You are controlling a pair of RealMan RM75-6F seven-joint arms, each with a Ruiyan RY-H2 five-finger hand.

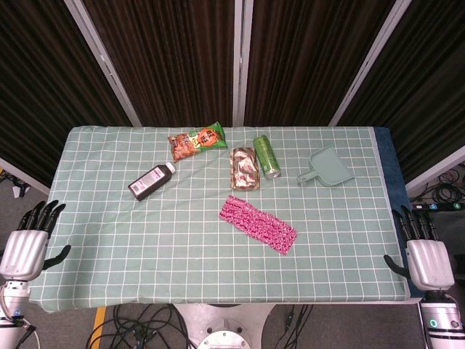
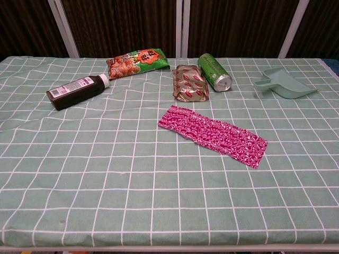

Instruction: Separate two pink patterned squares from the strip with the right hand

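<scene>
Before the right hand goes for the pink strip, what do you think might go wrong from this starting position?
1. The pink strip lies flat on the loose checked cloth, so the right hand might pinch cloth along with it.
2. With the left hand hovering off the table's near left side, nothing anchors the strip; it may slide instead of separating.
3. The silver packet and green can sit just behind, within bumping range.

Table in front of dark curtains
A green checked cloth (image 1: 145, 240) covers the table (image 1: 383, 182); dark pleated curtains (image 1: 171, 58) hang behind between pale slanted posts (image 1: 102, 58), and black cables (image 1: 138, 327) lie on the floor below.
</scene>
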